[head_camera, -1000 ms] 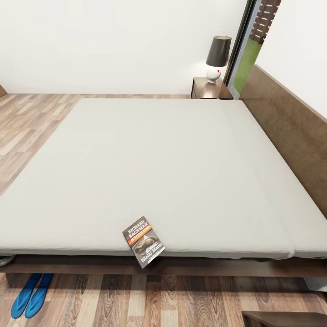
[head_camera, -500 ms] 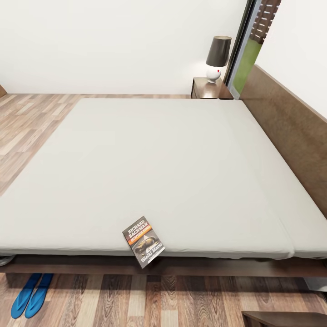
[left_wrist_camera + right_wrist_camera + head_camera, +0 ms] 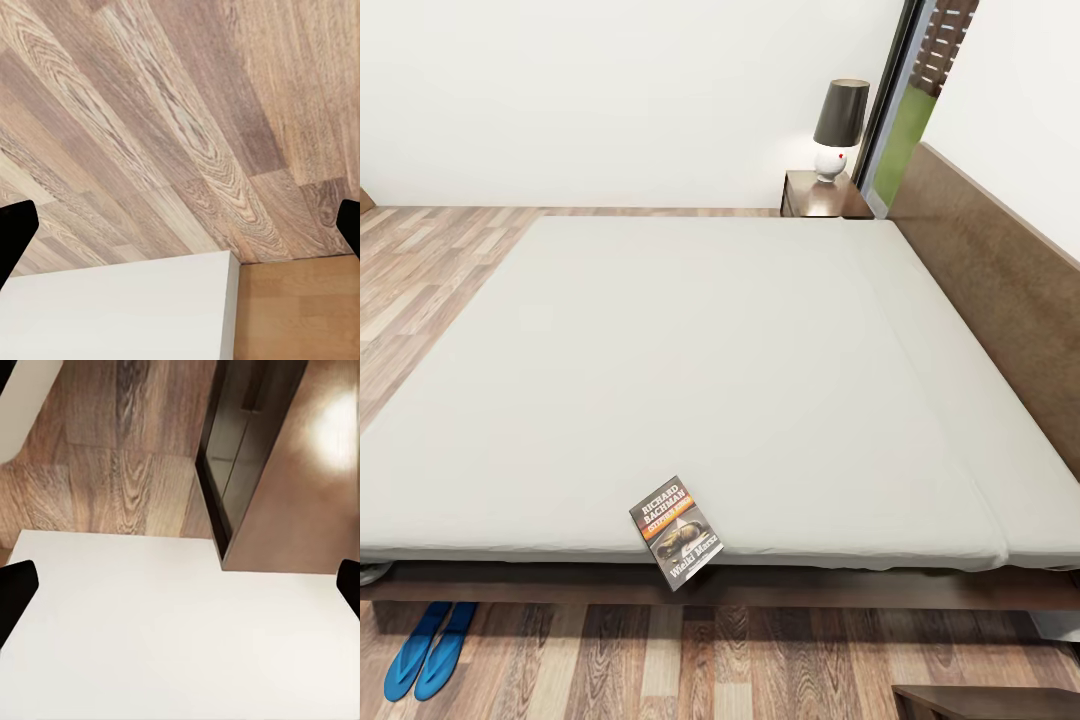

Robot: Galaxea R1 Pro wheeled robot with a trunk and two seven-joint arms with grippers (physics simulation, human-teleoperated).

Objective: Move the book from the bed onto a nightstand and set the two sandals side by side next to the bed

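The book (image 3: pixel 676 530), dark with white "Richard Bachman" lettering and an orange band, lies on the pale grey bed (image 3: pixel 690 370) at its near edge, one corner overhanging. The two sandals (image 3: pixel 428 650), bright blue, lie side by side on the floor beside the bed's near left corner. A nightstand (image 3: pixel 820 195) stands at the far side by the headboard; another dark nightstand (image 3: pixel 985 702) pokes in at the bottom right. My left gripper (image 3: pixel 180 229) is open over wood floor. Open too, my right gripper (image 3: pixel 180 589) hangs over a white surface next to a glossy brown nightstand (image 3: pixel 300 472).
A lamp (image 3: pixel 838 125) with a dark shade stands on the far nightstand. The long brown headboard (image 3: pixel 1000 290) runs along the bed's right side. Wood floor (image 3: pixel 420 270) stretches to the left of the bed and along its near edge.
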